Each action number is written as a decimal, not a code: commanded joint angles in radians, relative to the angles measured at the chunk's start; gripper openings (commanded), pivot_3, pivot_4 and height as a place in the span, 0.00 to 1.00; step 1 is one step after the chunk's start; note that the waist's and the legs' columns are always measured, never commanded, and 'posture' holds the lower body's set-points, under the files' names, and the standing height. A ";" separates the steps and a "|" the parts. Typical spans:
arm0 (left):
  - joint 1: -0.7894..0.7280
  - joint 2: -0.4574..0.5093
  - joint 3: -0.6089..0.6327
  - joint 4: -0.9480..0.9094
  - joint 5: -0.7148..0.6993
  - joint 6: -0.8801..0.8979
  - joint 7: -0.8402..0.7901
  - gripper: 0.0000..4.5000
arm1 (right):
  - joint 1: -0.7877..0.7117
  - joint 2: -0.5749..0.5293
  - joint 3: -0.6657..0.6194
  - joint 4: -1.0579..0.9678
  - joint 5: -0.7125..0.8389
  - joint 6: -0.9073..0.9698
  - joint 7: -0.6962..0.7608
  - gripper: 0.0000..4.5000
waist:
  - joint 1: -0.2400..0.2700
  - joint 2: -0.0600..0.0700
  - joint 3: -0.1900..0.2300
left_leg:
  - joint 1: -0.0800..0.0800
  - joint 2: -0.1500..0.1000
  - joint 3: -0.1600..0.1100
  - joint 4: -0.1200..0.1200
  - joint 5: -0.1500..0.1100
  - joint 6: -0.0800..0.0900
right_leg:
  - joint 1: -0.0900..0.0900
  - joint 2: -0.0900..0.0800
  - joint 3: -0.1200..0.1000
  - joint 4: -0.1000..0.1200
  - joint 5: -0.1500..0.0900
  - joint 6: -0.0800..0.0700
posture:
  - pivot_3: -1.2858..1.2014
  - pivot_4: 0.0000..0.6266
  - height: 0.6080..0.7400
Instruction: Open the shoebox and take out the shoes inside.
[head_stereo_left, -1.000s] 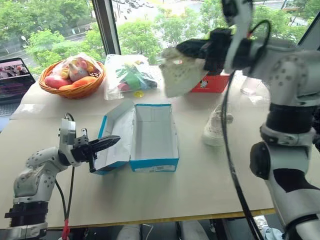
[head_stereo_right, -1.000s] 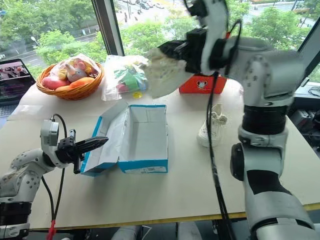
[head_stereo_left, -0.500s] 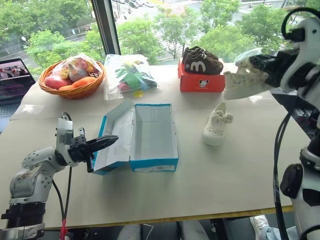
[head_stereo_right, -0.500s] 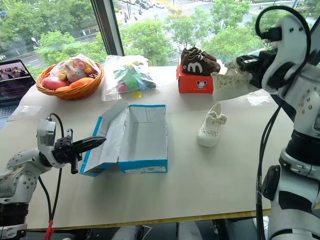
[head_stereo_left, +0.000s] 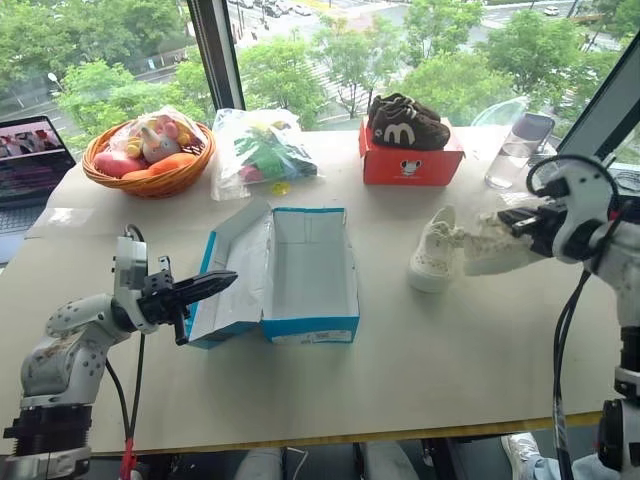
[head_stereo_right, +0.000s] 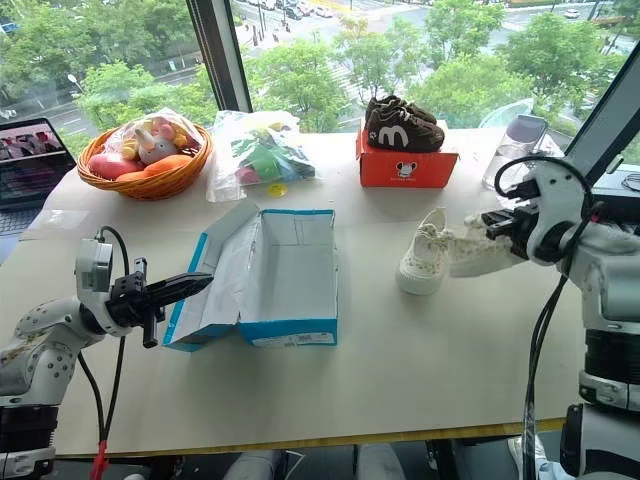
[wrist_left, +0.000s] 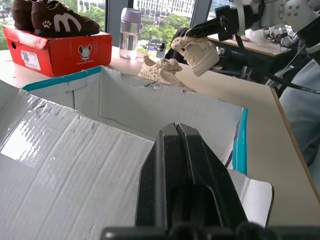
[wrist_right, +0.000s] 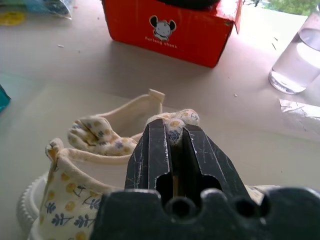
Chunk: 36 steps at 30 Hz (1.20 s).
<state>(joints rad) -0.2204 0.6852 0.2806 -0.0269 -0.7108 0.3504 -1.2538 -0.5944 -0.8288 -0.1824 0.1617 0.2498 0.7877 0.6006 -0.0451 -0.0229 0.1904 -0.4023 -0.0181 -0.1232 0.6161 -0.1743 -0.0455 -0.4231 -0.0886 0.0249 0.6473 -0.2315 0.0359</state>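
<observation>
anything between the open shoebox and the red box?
Nothing stands between the shoebox and the red box: bare tabletop, seen in both eye views. The first cream shoe sits off that line, toward the right gripper, which holds the second shoe.

The shoebox (head_stereo_left: 305, 270) lies open mid-tabletop (head_stereo_left: 420, 360) — one shoe (head_stereo_left: 432, 255) to its right, a second shoe (head_stereo_left: 495, 245) just beyond; basket (head_stereo_left: 148, 155), bag (head_stereo_left: 262, 150) and red box (head_stereo_left: 408, 160) behind.
</observation>
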 joint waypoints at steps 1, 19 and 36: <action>0.002 0.006 0.016 -0.025 -0.011 -0.008 0.001 0.00 | 0.006 0.002 -0.050 -0.017 0.011 -0.014 -0.018 0.21 | 0.001 0.000 0.000 | 0.000 0.000 0.000 0.000 0.000 0.000 | 0.000 0.000 0.000 0.000 0.000 0.000 | 0.52 0.24 1.00; -0.009 0.007 0.011 -0.006 0.000 -0.015 -0.004 0.00 | 0.032 -0.176 -0.064 -0.301 0.088 0.105 0.142 0.99 | -0.001 0.000 0.000 | 0.001 0.000 0.001 0.000 0.000 0.000 | 0.001 0.000 0.001 0.000 0.000 0.001 | 0.52 0.24 1.00; 0.066 -0.170 0.317 -0.104 0.070 0.015 0.793 0.00 | 0.176 0.283 0.123 -0.663 -0.104 0.007 -0.460 0.99 | 0.023 -0.008 -0.004 | 0.001 -0.001 0.001 0.001 0.000 0.000 | 0.000 -0.001 0.003 0.000 0.002 0.002 | 0.52 0.24 1.00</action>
<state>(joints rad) -0.1350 0.5227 0.5558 -0.1210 -0.6673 0.3772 -0.5735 -0.4202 -0.5286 -0.0755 -0.4680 0.2268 0.8896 0.1795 -0.0217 -0.0306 0.1862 -0.4011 -0.0190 -0.1217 0.6175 -0.1747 -0.0451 -0.4227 -0.0896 0.0279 0.6469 -0.2297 0.0376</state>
